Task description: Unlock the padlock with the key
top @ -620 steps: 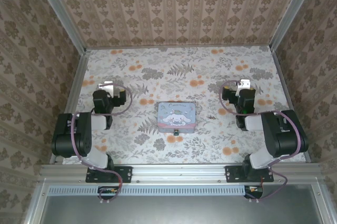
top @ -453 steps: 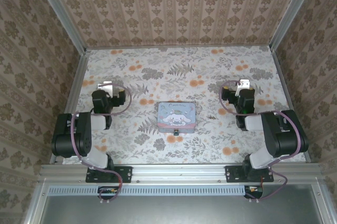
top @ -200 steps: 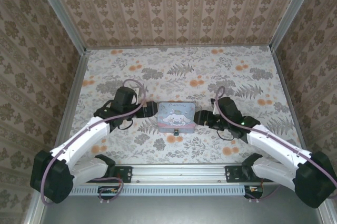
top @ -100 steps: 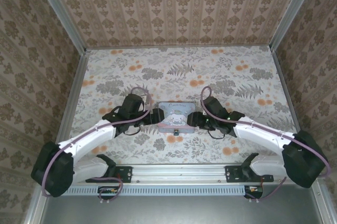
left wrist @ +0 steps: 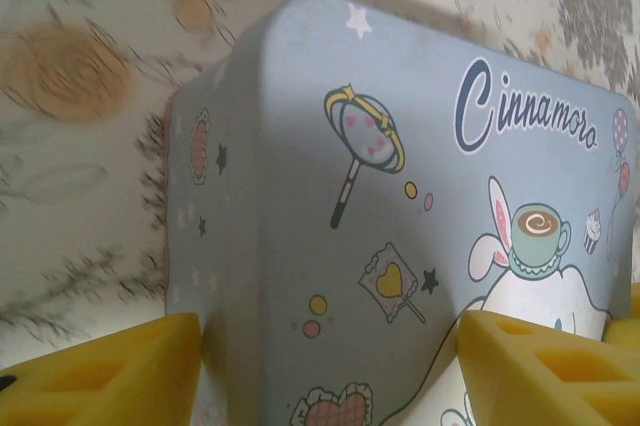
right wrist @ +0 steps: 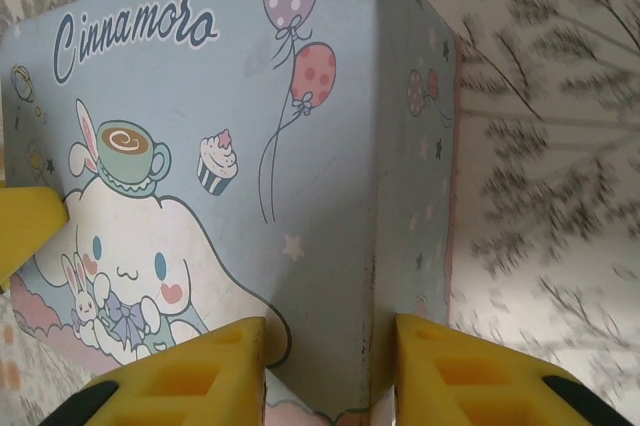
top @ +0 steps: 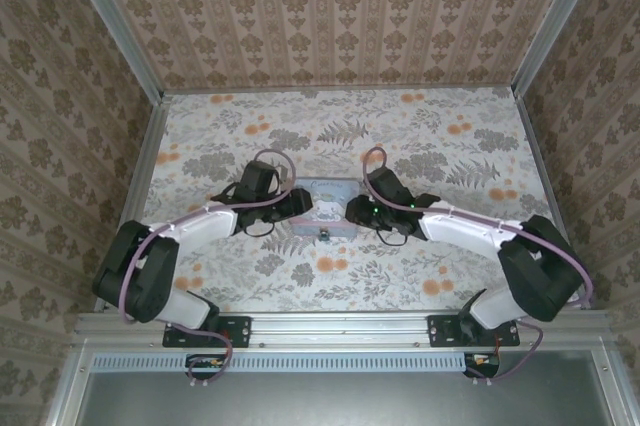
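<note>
Left arm [top: 200, 228], right arm [top: 470, 231] stretched inward; left fingers [left wrist: 100, 366], right fingers [right wrist: 180, 376] straddle tin [top: 326, 206].

The table [top: 400, 136] has a floral surface of grey-green leaves and orange blossoms. Directly on it, a little toward 6 o'clock from the centre, lies a pastel-blue rectangular cartoon tin [top: 328, 204], lid up. At the tin's 6 o'clock edge sits a tiny dark padlock [top: 324, 235]; whether it touches the surface cannot be told.
</note>
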